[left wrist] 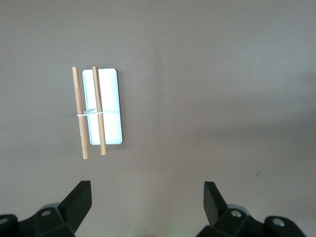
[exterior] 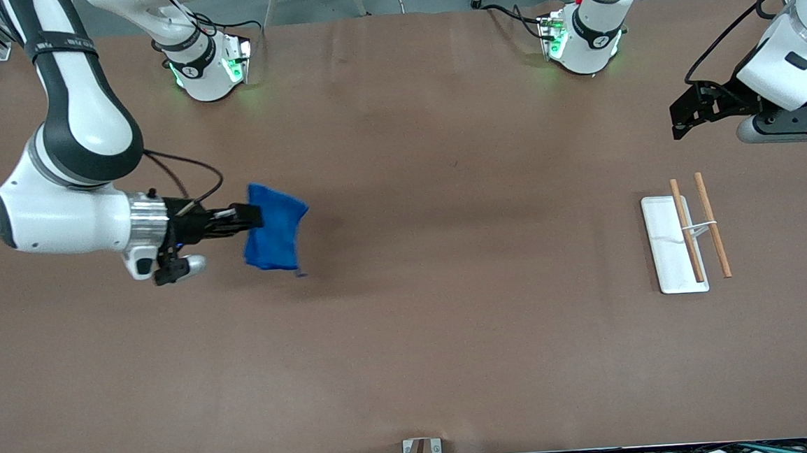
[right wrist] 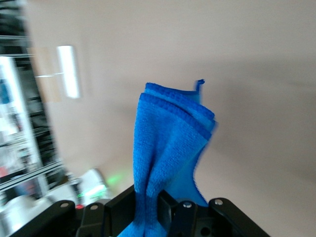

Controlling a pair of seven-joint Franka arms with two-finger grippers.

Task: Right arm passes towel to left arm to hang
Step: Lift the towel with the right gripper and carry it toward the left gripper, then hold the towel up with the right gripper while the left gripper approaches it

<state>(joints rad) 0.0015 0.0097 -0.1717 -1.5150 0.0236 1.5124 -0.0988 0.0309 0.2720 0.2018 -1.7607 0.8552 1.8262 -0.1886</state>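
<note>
Blue cloth hangs bunched from the right tool [exterior: 252, 217], whose fingers are clamped together on a gathered fold of the towel [exterior: 274, 229]; the towel is up in the air over the brown tabletop [exterior: 452, 335], toward the right arm's end of it. The right arm comes from its base at the top of the front view, bends sharply at a low elbow, and slants its wrist downward, so the tool points obliquely down and toward the middle of the tabletop. In the right wrist view the towel [right wrist: 170, 148] rises out of the black fingers [right wrist: 170, 210] as a folded, ribbed bundle, with a small loose thread [right wrist: 199, 83] standing at its outer corner. The left arm waits, held up over its own end of the tabletop, and its tool [exterior: 684, 115] hovers with the fingers [left wrist: 79, 200] spread wide apart and gripping nothing. Below it in the left wrist view lies a white flat tray [left wrist: 111, 106] on the tabletop, with two wooden rods [left wrist: 98, 111] side by side, one across the tray, the other just beside its edge, joined by a thin white piece.
</note>
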